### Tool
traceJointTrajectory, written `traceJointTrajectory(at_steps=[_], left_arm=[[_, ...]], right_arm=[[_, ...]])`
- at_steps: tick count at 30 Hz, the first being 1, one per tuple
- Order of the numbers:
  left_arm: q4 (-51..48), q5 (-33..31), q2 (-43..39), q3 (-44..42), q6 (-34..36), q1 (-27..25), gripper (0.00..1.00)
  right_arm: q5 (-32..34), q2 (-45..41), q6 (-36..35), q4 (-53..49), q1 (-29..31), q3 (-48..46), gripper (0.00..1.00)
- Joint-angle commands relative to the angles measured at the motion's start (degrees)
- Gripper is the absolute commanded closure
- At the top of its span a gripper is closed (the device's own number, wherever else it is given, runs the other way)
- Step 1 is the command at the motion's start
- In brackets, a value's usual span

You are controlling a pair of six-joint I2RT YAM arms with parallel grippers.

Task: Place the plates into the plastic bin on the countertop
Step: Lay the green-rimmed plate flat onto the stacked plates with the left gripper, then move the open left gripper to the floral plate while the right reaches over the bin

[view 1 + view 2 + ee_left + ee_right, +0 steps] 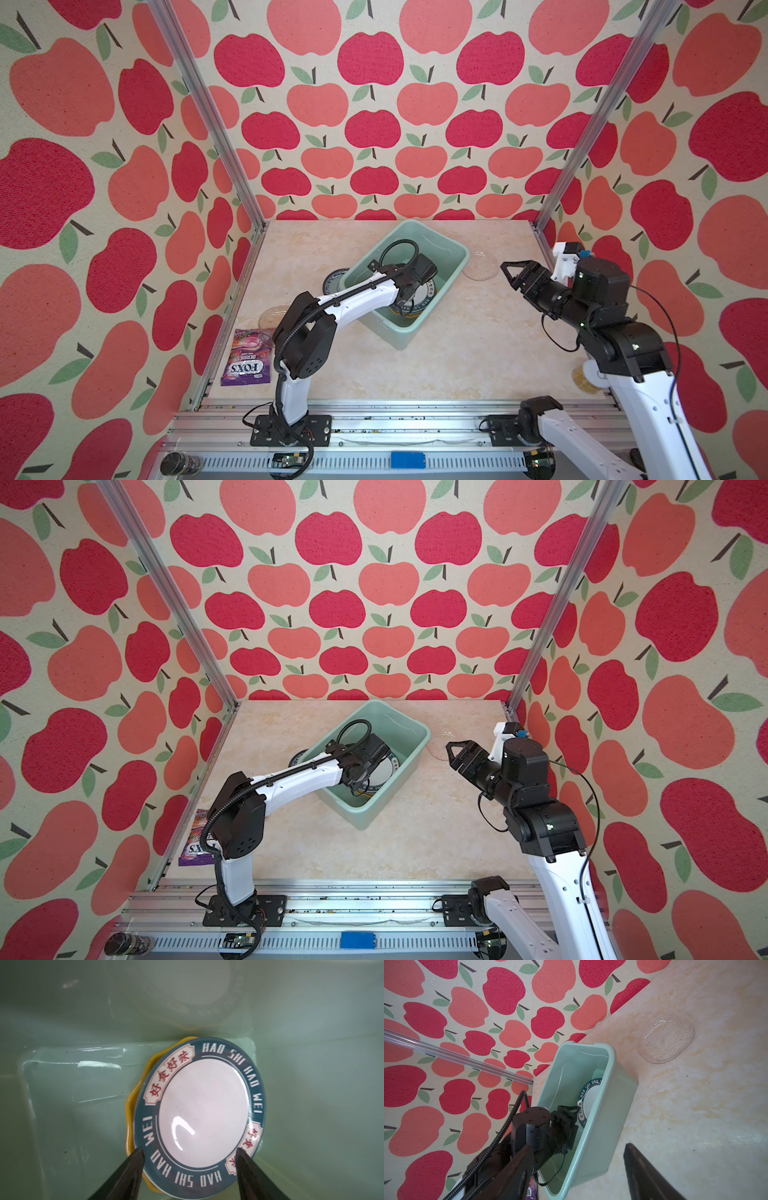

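Plates in the plastic bin so far, as far as I can see: a white one with a dark lettered rim, lying on top of the yellow scalloped one and sitting off-centre, so yellow only peeks out along one side. The left gripper is down inside the bin with its fingers spread. The tips hang over the lettered rim on either side and pinch nothing.

That's where I'd worry. If the arm comes out at a slant, a fingertip could catch that rim and flip or drag the plate. Glossy plate on wavy plate – it could slide easily. The arm's cable loop is also down in the bin and could snag on the edge.

The right gripper hangs over the countertop, spread wide and empty. The clear glass plate lies flat near the bin's far corner. It's low and hard to see, so my guess is the fingers shove it along instead of getting under it. If the right arm heads for the bin before the left is out, they could bump.

The small dark plate sits tight beside the bin – awkward to reach.
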Motion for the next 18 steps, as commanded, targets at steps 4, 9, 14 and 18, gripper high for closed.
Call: traceJointTrajectory(at_steps=[4, 9, 14, 18], left_arm=[[17.98, -2.58, -11.09, 2.16, 42.24, -1.05, 0.24], [24.34, 5.23, -19.63, 0.94, 69.22, -2.46, 0.14], [23.97, 3.13, -32.53, -4.35, 85.54, -1.53, 0.06], [13.48, 7.26, -42.39, -6.30, 76.70, 9.36, 0.07]], right_arm=[[1.27, 0.54, -5.28, -2.01, -0.50, 4.13, 0.23], [0.64, 1.82, -6.53, -1.68, -0.53, 6.38, 0.23], [-4.68, 4.67, -8.26, 0.64, -0.45, 8.54, 0.24], [-10.04, 8.91, -10.02, 2.27, 1.60, 11.22, 0.26]])
